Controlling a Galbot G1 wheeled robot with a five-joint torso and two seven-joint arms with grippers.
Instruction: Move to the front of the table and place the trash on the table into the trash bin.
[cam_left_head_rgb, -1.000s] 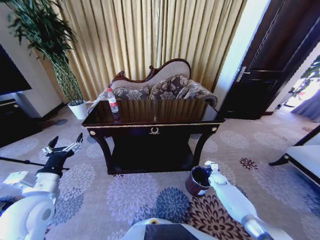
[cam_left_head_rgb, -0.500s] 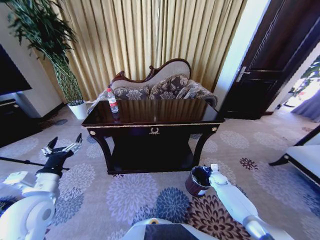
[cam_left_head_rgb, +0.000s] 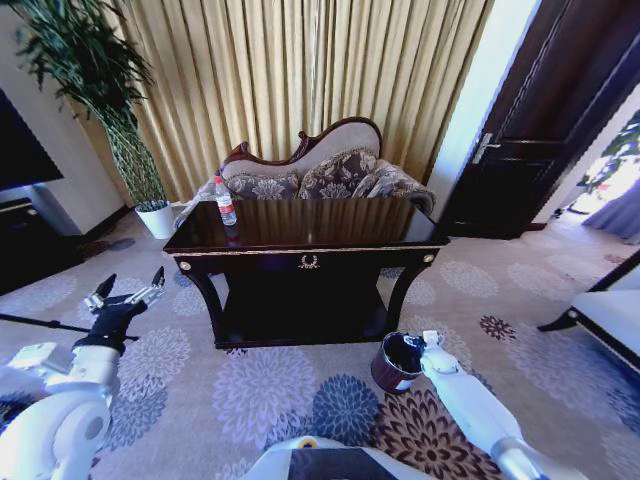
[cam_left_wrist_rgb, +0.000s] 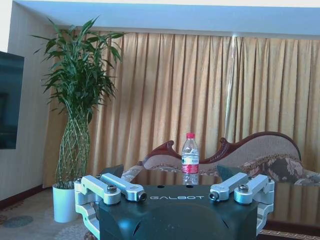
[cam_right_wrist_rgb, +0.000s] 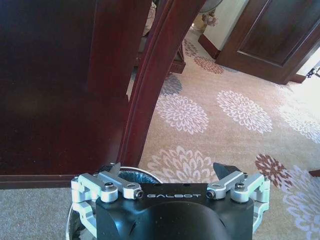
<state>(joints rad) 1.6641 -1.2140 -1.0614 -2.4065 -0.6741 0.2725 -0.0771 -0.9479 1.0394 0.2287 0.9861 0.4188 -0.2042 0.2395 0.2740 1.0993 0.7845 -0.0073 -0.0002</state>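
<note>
The water bottle (cam_left_head_rgb: 226, 201) stands upright on the far left corner of the table (cam_left_head_rgb: 330, 238), not yet taken, so that much of the task appears left. It sits well beyond and above the left gripper (cam_left_head_rgb: 128, 291), which hangs wide open and empty. The trash bin (cam_left_head_rgb: 396, 361) lies directly under the right gripper (cam_left_head_rgb: 414, 342), spread open, holding nothing.

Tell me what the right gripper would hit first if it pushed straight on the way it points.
Probably the trash bin: the right gripper hangs open right at its rim, aimed toward the table leg beyond. Depth is unclear, so it might skim over the rim.
</note>
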